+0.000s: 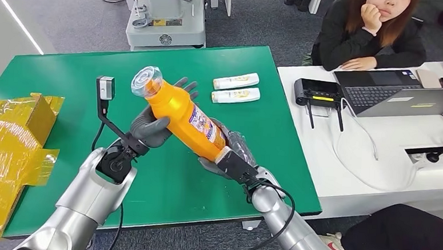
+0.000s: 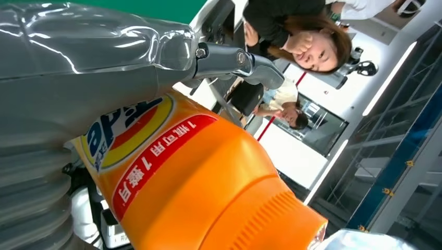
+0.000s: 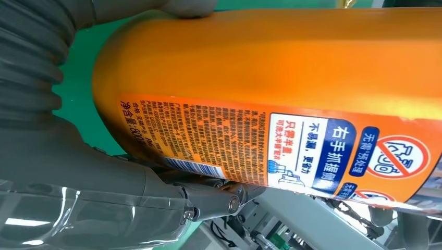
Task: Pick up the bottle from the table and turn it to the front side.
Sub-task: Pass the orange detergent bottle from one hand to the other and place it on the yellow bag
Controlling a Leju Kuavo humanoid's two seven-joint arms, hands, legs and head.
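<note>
You have a glossy orange plastic bottle [image 1: 185, 118] with a clear plastic cap [image 1: 146, 81] and a smooth printed label [image 3: 292, 148]. Your left hand [image 1: 153, 126] looks matt grey and rubbery, with a shiny clear film over part of it; your right hand [image 1: 232, 151] likewise. The table [image 1: 56, 76] has a matt green top. Beside it, the cardboard box [image 1: 12, 142] shines with yellow tape.

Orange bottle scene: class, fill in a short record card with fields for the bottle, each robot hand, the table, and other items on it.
bottle: orange bottle, lifted off the table, tilted, clear cap up and away from the robot
left hand: left hand supports the upper part, near the cap
right hand: right hand grips the base end
label facing camera: small-print side
table: green table
other items: two white tubes, lying side by side beyond the bottle
</note>
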